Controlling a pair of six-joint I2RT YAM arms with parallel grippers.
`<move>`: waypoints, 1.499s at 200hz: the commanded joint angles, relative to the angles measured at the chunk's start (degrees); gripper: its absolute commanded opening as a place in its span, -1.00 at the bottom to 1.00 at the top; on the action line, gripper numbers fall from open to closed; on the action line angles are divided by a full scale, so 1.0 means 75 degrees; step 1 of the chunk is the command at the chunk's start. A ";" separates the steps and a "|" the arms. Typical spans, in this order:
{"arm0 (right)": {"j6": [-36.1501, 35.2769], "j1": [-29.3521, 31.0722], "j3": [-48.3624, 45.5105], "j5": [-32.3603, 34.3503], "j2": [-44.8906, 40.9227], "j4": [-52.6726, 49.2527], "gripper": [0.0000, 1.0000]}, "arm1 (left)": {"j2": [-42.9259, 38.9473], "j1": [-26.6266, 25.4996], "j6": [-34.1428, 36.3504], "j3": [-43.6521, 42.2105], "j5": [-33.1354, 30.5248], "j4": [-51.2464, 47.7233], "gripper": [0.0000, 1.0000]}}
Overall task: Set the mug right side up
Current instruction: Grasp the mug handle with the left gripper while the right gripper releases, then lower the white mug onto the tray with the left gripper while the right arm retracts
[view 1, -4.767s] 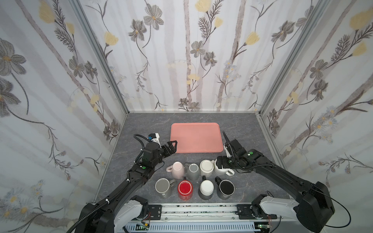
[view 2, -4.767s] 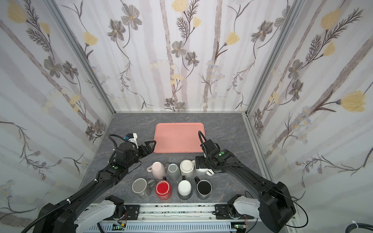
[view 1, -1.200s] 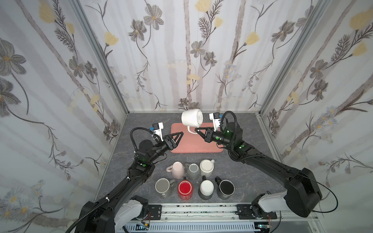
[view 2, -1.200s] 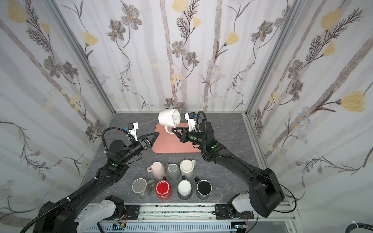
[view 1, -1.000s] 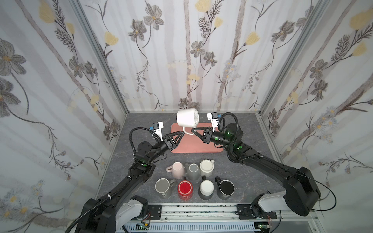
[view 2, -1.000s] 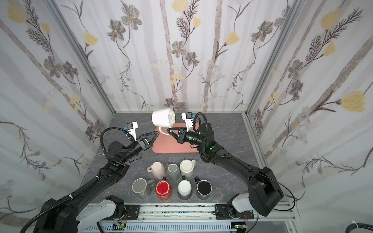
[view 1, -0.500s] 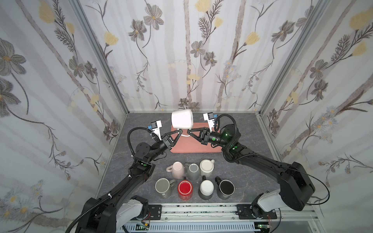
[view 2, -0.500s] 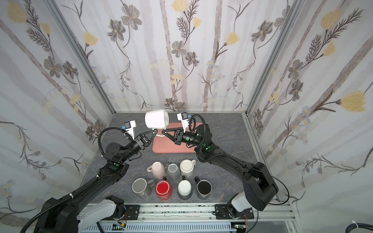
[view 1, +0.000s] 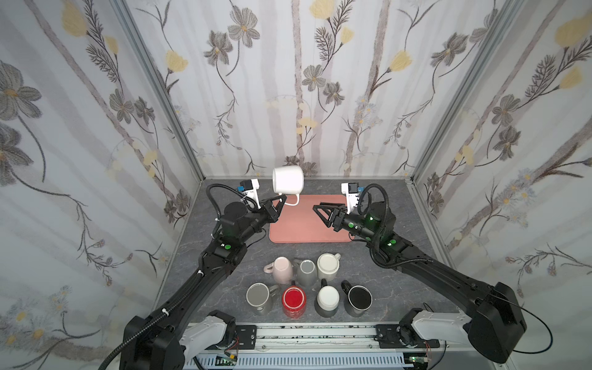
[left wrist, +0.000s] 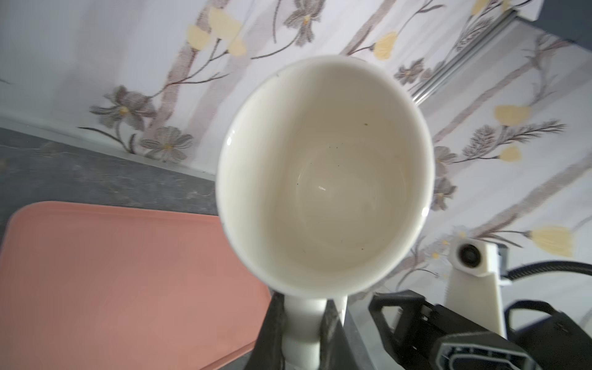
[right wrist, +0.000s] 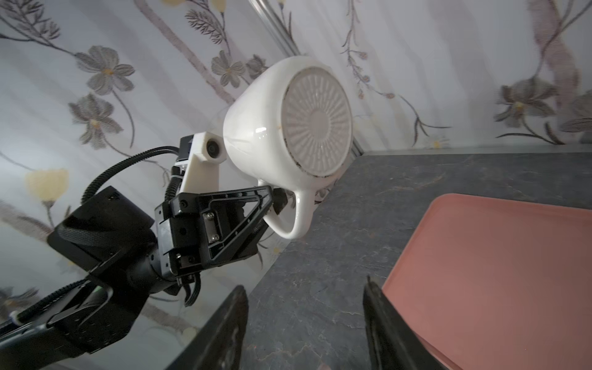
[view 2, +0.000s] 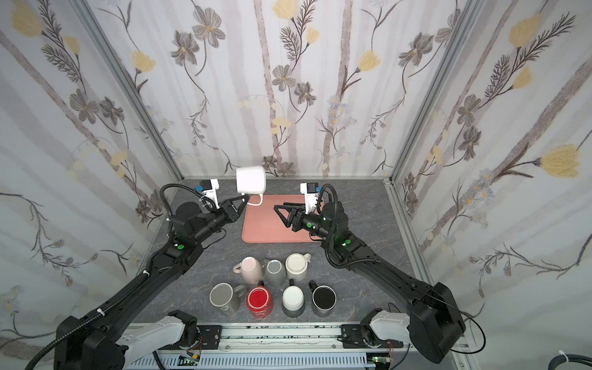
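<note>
The left gripper is clamped on the handle of the glossy white ceramic mug, holding it airborne on its side near the flat pink rectangular tray; the right gripper stands open, empty. Rotation to upright and set-down remain. No brand or writing is legible.

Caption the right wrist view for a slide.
Left gripper holds the white mug aloft by its handle, ribbed base toward the camera; right gripper open in the foreground.
</note>
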 commanded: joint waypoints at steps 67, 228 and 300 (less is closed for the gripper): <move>-0.0113 -0.1004 -0.1468 0.1105 -0.1455 -0.1380 0.18 | 0.4434 -0.0721 0.2634 0.3240 -0.4729 -0.3454 -1.00; -0.0179 -0.2104 -0.2234 0.0458 -0.2464 -0.1809 0.21 | 0.6908 -0.0641 0.3567 0.4829 -0.5620 -0.2831 -1.00; -0.0115 -0.2135 -0.2281 0.0394 -0.2474 -0.1795 0.22 | 0.6920 -0.0479 0.2993 0.4345 -0.5705 -0.2781 -0.75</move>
